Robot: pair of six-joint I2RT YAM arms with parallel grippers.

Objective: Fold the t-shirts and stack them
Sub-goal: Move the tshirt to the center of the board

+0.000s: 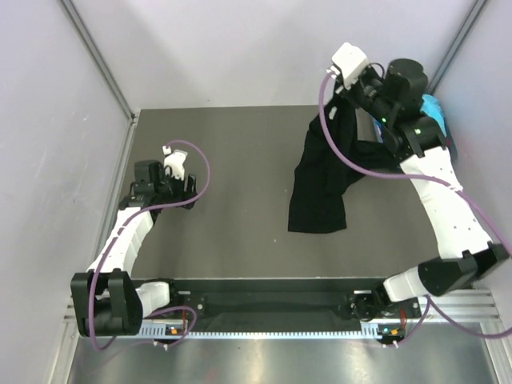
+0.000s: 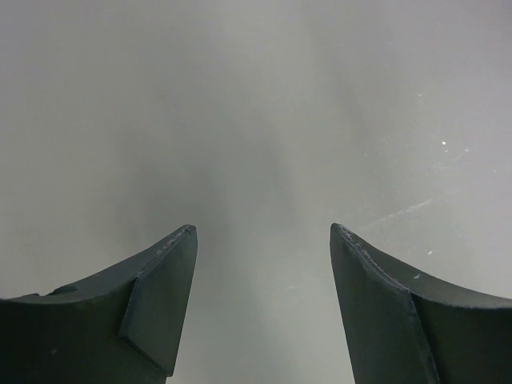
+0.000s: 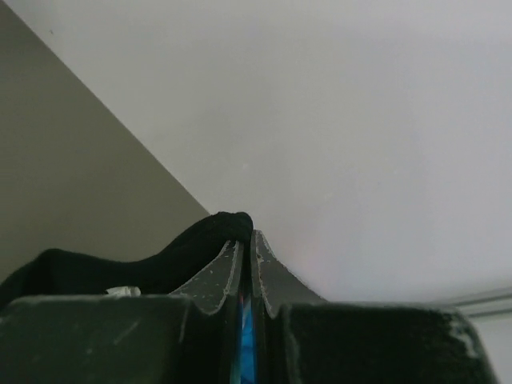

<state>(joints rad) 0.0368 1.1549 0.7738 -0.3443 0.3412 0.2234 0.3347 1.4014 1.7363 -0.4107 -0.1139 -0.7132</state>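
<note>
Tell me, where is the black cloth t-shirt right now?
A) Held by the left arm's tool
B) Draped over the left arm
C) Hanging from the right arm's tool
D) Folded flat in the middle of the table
C: the black cloth t-shirt hangs down from the right tool, which is pinched shut on its upper edge, while the left tool stands open with nothing in it.

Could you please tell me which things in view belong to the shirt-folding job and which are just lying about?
Job: black t-shirt, pinched in the shut right gripper and hanging down over the table; open left gripper, empty.
Just there: purple cables; turquoise patch behind the right arm, too hidden to identify.
</note>
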